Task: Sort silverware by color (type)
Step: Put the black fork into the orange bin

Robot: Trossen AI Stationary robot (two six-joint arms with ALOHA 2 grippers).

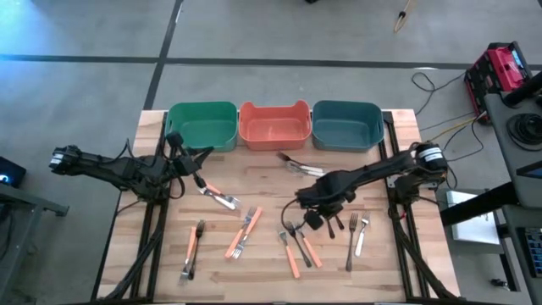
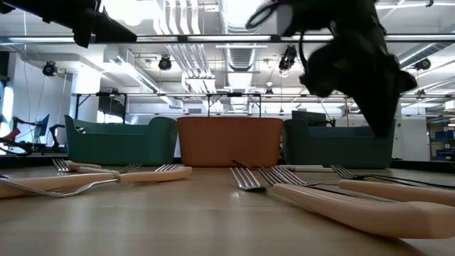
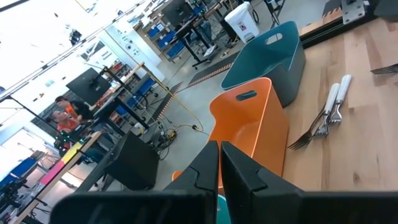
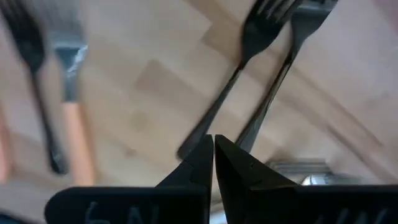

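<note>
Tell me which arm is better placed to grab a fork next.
Right. The right gripper hangs over the forks at mid-table, fingers shut and empty. The left gripper sits by the green bin, away from the forks.

The right gripper hangs low over the middle of the counter, wrist bent downward, fingers pressed together. The left gripper reaches level from the left side, its fingers apparently closed too.
</note>
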